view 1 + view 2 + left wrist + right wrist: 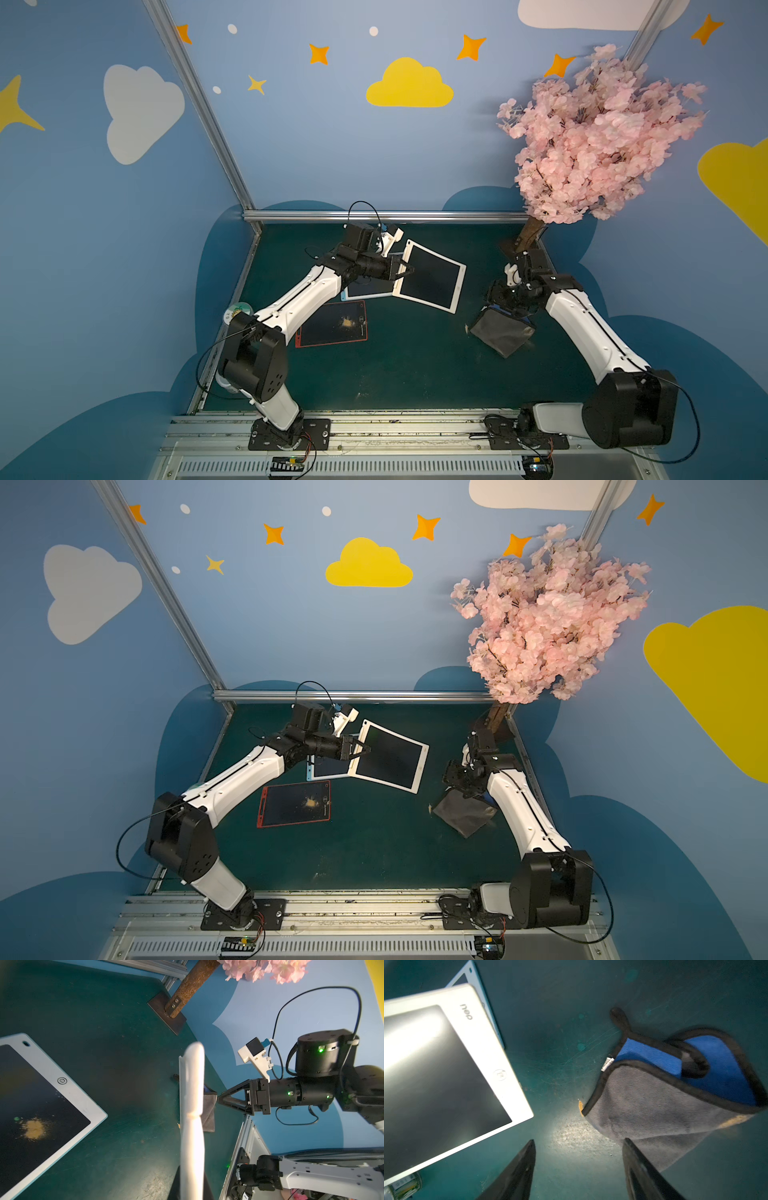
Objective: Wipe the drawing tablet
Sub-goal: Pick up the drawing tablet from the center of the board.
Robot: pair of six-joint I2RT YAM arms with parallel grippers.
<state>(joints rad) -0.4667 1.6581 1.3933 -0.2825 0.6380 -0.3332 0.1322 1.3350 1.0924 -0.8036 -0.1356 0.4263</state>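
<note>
Fingers (pixel 636 1164) of the right gripper (pixel 578 1141) spread wide and empty over the grey cloth (pixel 500 334), right of a top view; the left gripper (pixel 408 269), clamped shut, holds the white tablet (pixel 432 276) tilted mid-frame. Powder on the red tablet (pixel 332 324) suggests wiping remains.

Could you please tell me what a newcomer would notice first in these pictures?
The pink blossom tree in the far right corner stands out first. Mid-table, the left gripper is shut on the edge of a white tablet, near a red tablet with a yellow smudge. The open right gripper hovers over the edge of a grey-and-blue cloth.
</note>
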